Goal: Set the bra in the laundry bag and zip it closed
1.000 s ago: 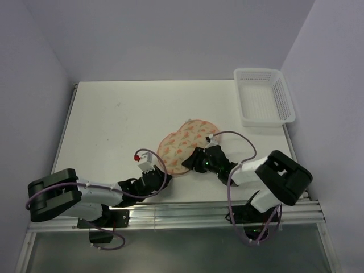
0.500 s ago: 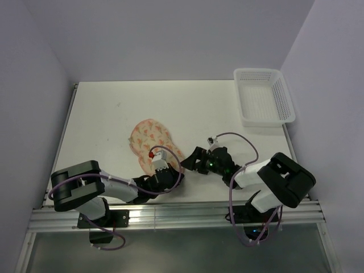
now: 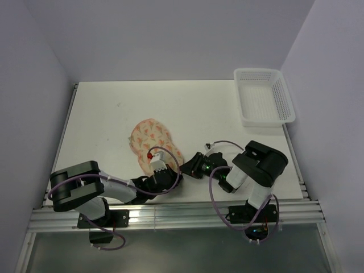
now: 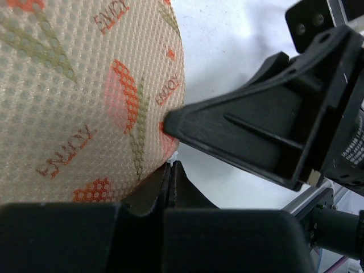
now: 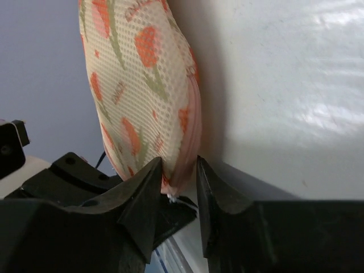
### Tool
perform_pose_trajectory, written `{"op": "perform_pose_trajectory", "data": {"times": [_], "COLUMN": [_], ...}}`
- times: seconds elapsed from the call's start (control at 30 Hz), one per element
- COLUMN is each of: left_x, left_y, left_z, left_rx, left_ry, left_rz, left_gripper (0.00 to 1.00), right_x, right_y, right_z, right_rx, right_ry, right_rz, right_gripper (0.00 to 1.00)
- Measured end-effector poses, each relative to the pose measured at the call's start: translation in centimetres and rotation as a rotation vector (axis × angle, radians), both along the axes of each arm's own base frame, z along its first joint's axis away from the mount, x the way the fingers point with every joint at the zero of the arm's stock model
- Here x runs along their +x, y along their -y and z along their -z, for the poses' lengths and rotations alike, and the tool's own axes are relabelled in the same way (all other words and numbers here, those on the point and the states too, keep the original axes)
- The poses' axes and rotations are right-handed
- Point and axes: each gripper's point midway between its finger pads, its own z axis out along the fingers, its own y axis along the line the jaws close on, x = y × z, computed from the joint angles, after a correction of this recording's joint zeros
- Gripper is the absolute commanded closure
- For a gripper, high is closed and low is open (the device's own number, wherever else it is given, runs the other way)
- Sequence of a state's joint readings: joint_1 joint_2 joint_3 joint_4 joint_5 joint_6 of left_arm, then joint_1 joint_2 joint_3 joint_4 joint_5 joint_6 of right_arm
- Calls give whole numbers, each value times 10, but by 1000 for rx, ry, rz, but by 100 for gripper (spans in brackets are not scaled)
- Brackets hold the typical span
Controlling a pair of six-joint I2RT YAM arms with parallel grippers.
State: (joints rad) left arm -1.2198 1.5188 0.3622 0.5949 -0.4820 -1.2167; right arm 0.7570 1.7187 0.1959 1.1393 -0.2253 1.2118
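Note:
The laundry bag (image 3: 152,139) lies closed on the table, printed side up, left of centre. The bra is hidden; no mint fabric shows in any view. My left gripper (image 3: 175,173) is at the bag's near right end. In the left wrist view its jaws (image 4: 172,165) are pressed together on a small white bit at the rim of the bag (image 4: 85,85). My right gripper (image 3: 189,169) meets the same end from the right. In the right wrist view its jaws (image 5: 180,165) are closing on the tip of the bag (image 5: 142,85).
A white perforated basket (image 3: 263,96) stands at the far right corner. The table's near edge and the metal rail (image 3: 170,213) run just behind both grippers. The two grippers almost touch each other.
One second ago the bag lay further right by my right gripper. It then moved left. Since then my right arm has folded in and its gripper is closing on the bag's end.

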Motion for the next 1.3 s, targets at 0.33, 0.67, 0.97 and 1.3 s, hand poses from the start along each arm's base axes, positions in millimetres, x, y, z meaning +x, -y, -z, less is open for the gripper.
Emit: {"op": "perform_pose_trajectory", "data": {"times": [0.33, 0.67, 0.97, 1.3], "left_x": [0, -10, -16, -13], "left_y": [-4, -28, -53, -65], "left_z": [-4, -6, -7, -11], "left_rx": [-17, -26, -8, 29], "left_ry": [0, -11, -26, -6], "left_rz": [2, 1, -30, -57], "left_gripper": [100, 100, 100, 100], "right_x": [14, 54, 68, 88], "right_y": [-14, 6, 26, 36], "right_z": [-4, -19, -13, -27], "right_rx": [65, 77, 46, -21], "right_ry": [1, 71, 44, 51], "right_rz": [11, 79, 49, -47], "right_gripper": [100, 100, 100, 35]}}
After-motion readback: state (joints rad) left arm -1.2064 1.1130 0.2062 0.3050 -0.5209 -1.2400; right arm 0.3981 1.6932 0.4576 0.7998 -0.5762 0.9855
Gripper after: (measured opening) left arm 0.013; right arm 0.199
